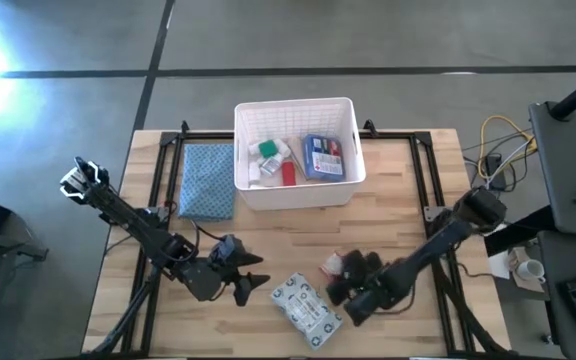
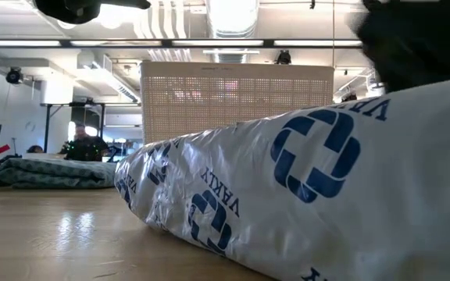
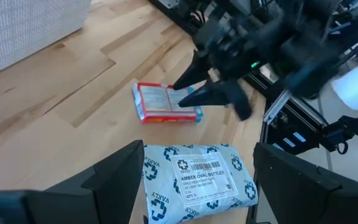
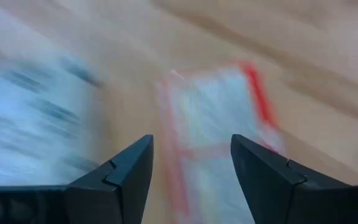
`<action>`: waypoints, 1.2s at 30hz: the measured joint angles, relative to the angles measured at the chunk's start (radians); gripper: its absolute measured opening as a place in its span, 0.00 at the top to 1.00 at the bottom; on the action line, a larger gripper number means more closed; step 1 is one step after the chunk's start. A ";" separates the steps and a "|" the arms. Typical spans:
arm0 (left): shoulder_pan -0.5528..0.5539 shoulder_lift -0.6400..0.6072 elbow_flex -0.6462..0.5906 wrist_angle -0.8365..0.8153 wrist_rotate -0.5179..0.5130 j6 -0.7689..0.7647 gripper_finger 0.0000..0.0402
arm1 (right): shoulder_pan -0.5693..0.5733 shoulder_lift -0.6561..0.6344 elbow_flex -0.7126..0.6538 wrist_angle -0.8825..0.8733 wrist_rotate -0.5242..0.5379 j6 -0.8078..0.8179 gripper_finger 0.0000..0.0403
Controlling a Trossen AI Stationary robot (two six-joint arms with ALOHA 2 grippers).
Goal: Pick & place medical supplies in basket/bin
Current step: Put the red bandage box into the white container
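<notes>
While some supplies already lie in the white bin (image 1: 295, 194) at the top middle, the grey-white packet (image 1: 306, 308) and white-red box (image 3: 165, 103) wait on the bench (image 1: 398, 220) lower down, the right hand (image 4: 191, 165) half open and empty above the box.

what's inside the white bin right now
The white bin holds a blue pouch, a red tube and a green-capped bottle; anything beneath them is covered.
</notes>
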 joint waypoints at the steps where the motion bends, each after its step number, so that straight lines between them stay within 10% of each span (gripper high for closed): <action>1: 0.001 0.000 0.000 0.000 0.000 0.000 0.30 | -0.016 -0.014 0.019 0.044 0.024 -0.049 0.49; 8: 0.018 0.004 -0.001 0.000 -0.003 -0.008 0.30 | -0.104 -0.126 0.122 0.073 0.038 -0.340 0.49; 13: 0.026 0.049 -0.001 0.018 0.042 -0.046 0.30 | -0.134 -0.175 0.058 -0.128 -0.167 -0.196 0.49; 21: 0.057 0.269 0.023 0.278 0.136 -0.058 0.30 | -0.135 -0.211 -0.170 0.010 -0.357 -0.062 0.49; 36: 0.215 0.753 0.629 -0.227 0.348 0.012 0.30 | -0.134 -0.140 -0.285 0.375 -0.413 -0.075 0.49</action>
